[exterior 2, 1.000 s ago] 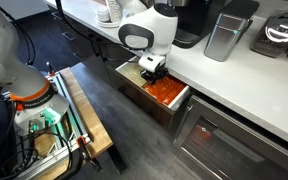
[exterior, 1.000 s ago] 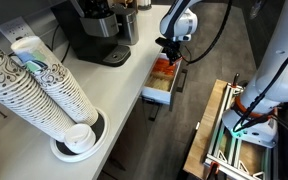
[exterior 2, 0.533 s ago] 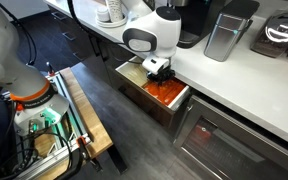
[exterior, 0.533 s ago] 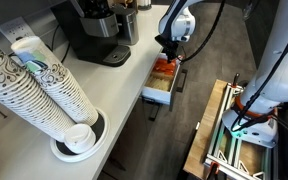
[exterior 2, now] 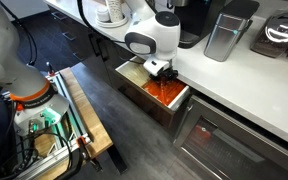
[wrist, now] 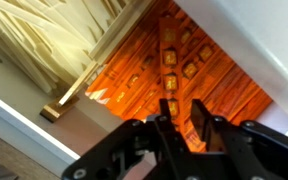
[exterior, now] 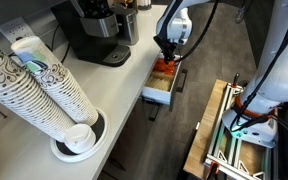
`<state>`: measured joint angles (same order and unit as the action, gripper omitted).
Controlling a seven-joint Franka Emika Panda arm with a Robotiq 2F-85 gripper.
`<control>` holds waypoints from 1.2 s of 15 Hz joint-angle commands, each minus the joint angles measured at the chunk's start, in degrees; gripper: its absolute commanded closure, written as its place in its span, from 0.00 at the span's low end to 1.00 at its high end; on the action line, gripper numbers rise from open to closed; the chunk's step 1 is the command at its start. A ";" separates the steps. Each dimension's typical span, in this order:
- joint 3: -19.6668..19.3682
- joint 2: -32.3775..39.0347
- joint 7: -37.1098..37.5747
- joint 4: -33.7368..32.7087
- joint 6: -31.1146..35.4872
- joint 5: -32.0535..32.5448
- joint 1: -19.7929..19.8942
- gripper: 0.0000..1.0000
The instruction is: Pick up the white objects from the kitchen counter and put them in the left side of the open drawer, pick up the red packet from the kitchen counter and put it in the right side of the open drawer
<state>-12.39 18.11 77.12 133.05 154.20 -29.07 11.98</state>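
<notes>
The open drawer (exterior: 157, 96) (exterior 2: 142, 98) juts out from under the kitchen counter (exterior: 114, 85) (exterior 2: 234, 78). In the wrist view it holds pale yellow packets (wrist: 64, 35) on one side and heaped orange packets (wrist: 189, 50) on the other. My gripper (wrist: 184, 112) (exterior: 165, 58) (exterior 2: 162, 73) hangs low over the orange section. Its fingers are a little apart, and a thin orange-red strip, the red packet (wrist: 183, 122), shows between them. It is hard to tell apart from the orange heap behind. White objects show on the counter.
A coffee machine (exterior: 96, 30), a steel canister (exterior 2: 222, 35) and stacks of paper cups (exterior: 39, 85) stand on the counter. A wooden cart (exterior: 229, 140) (exterior 2: 69, 120) stands on the dark floor beside the drawer. An oven front (exterior 2: 234, 145) is below the counter.
My gripper has shifted a little along the drawer, further over the orange section. Its fingers have opened a little.
</notes>
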 commanded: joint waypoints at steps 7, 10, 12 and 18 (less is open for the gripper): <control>-2.15 -1.65 -0.58 0.61 3.52 3.58 -0.37 0.00; -2.76 -0.27 -0.29 0.13 2.77 4.70 -0.16 0.00; -2.73 0.83 -0.18 -0.24 2.07 4.70 -0.13 0.00; -2.21 3.57 -0.61 -0.91 1.02 3.99 0.20 0.16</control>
<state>-14.58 20.34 76.19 132.85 156.76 -25.35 11.92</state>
